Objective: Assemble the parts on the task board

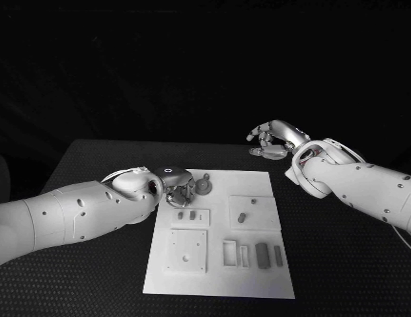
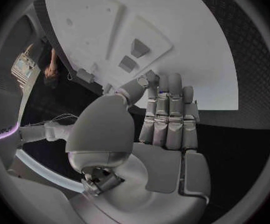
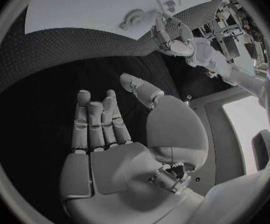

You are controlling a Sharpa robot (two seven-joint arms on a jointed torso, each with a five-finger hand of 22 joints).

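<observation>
Black table (image 1: 91,264) is filling the lower part of the head view, and a white task board (image 1: 263,281) is lying flat in its middle. The board is carrying raised white plates with recesses. Small grey parts (image 1: 261,254) are lying beside empty white trays near the board's near right side, and a round grey part (image 1: 203,187) is sitting near the far left corner. The left hand (image 1: 172,187) is hovering over that far left corner, fingers curling beside the round part; whether it is gripping it cannot be told. The right hand (image 1: 274,140) is hanging above the table beyond the board's far right corner, fingers loosely curling, holding nothing.

Left wrist view: the left hand (image 2: 163,119) is curling its fingers together toward the board (image 2: 197,55), with nothing between them. Two grey parts (image 2: 135,55) are standing on a raised plate.

Right wrist view: the right hand (image 3: 110,129) is showing an empty palm, fingers apart over the dark table (image 3: 60,50).
</observation>
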